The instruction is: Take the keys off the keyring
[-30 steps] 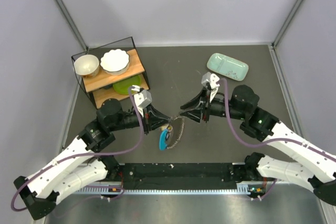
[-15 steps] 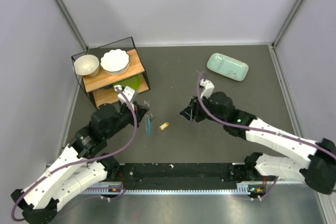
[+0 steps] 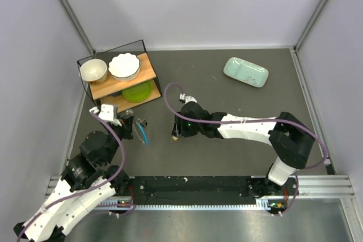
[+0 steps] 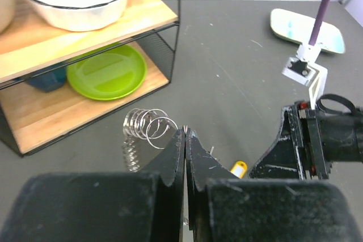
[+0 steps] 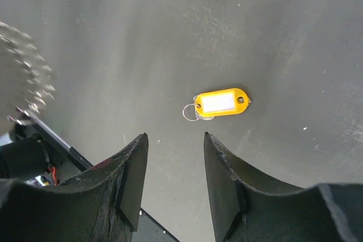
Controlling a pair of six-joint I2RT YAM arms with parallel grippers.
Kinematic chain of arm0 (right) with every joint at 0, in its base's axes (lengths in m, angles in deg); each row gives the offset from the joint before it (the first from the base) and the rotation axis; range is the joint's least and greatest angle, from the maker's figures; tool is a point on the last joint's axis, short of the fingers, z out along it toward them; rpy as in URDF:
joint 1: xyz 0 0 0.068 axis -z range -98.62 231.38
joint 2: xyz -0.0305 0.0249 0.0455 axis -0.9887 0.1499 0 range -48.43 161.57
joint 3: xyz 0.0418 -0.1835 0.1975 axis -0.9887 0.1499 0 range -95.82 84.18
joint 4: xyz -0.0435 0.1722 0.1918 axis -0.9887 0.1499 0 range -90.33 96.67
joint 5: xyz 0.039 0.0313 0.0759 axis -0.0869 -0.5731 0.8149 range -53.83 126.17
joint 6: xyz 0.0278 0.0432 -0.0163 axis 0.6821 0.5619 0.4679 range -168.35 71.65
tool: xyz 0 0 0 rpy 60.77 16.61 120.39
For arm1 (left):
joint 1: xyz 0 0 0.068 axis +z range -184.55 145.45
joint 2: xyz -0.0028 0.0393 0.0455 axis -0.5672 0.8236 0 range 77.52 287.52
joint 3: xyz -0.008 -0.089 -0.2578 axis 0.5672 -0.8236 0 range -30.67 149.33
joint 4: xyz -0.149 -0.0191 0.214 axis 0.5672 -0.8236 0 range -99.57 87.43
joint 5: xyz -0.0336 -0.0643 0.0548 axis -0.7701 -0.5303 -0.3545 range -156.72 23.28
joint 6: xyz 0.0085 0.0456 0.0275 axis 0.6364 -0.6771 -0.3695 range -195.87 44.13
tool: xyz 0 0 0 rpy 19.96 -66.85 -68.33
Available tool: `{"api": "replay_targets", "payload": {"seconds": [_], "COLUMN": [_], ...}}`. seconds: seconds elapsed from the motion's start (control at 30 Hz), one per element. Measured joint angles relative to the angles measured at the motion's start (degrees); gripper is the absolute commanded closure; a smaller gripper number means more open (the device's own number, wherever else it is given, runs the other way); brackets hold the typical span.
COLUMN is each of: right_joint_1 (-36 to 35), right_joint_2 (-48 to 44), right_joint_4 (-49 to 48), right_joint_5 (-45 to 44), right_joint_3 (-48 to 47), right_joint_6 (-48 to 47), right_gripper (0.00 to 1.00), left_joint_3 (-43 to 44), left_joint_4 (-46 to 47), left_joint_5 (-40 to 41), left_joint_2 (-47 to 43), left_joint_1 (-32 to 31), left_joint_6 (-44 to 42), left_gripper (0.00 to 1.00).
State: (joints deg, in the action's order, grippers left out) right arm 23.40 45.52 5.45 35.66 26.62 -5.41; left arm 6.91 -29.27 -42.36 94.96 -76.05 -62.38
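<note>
My left gripper (image 3: 136, 124) is shut, pinching the thin wire of the silvery coiled keyring (image 4: 147, 126), which springs out to the left of the fingertips (image 4: 179, 140). A key with a bright blue cover (image 3: 144, 135) hangs by the left gripper in the top view. A yellow tag with a small ring (image 5: 221, 102) lies on the dark table; it also shows in the left wrist view (image 4: 238, 168). My right gripper (image 5: 173, 140) is open and empty, hovering just above the tag, which lies ahead of its fingertips.
A black wire rack (image 3: 142, 46) with wooden shelves stands at the back left, holding two white bowls (image 3: 123, 65) and a green plate (image 4: 106, 72). A mint tray (image 3: 245, 72) lies at the back right. The two grippers are well apart.
My left arm has pulled back to the left with the keyring and blue key. The yellow tag dropped to the table. My right arm has reached left and down over it, jaws open.
</note>
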Motion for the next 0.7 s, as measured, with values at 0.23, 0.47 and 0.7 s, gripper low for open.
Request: {"api": "replay_targets", "payload": {"seconds": [0.23, 0.47, 0.7], "right_joint_1": [-1.75, -4.70, -6.23], "right_joint_2": [7.13, 12.35, 17.40], "right_joint_4": [5.09, 11.91, 16.83], "right_joint_5": [-2.82, -8.28, -11.45], "right_joint_3": [-5.68, -11.63, -16.57], "right_joint_6": [1.22, 1.20, 1.31], "right_gripper": [0.55, 0.55, 0.59], "left_joint_3": [-1.07, -1.20, -1.53], "left_joint_4": [-1.25, -1.20, -1.27], "left_joint_5": [8.20, 12.48, 13.14], "left_joint_2": [-6.56, -10.71, -11.82], "left_joint_1": [0.00, 0.00, 0.00], "left_joint_6": [0.50, 0.79, 1.20], "left_gripper": [1.00, 1.00, 1.00]}}
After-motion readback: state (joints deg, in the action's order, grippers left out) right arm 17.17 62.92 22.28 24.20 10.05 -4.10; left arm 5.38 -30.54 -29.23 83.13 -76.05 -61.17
